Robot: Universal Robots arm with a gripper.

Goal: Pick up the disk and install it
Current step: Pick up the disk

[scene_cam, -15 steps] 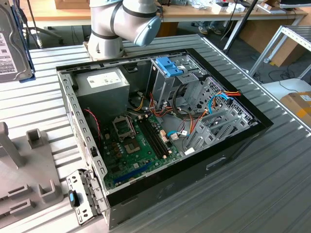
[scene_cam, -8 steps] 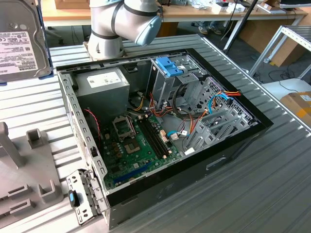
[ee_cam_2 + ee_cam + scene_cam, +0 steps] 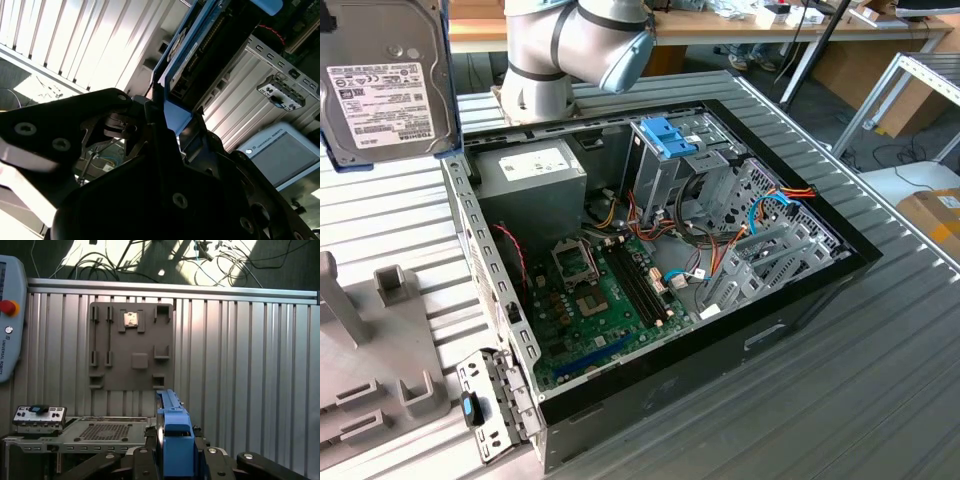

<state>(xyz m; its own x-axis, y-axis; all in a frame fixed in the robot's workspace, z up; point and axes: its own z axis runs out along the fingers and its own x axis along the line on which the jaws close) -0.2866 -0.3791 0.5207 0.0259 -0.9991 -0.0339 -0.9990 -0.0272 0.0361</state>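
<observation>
Clearly, we see the gripper (image 3: 176, 457) clamped tight on the disk (image 3: 169, 407) by its blue rails in both wrist views. Our exterior view adds its white label, high at that view's far left, well apart from the open computer case (image 3: 800, 300) on the ribbed tabletop (image 3: 880, 390).

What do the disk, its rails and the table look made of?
The disk has a silvery, metal-looking top with a paper label; its rails look like matte blue moulded plastic. The table is probably aluminium: ribbed, with a dull grey sheen.
</observation>
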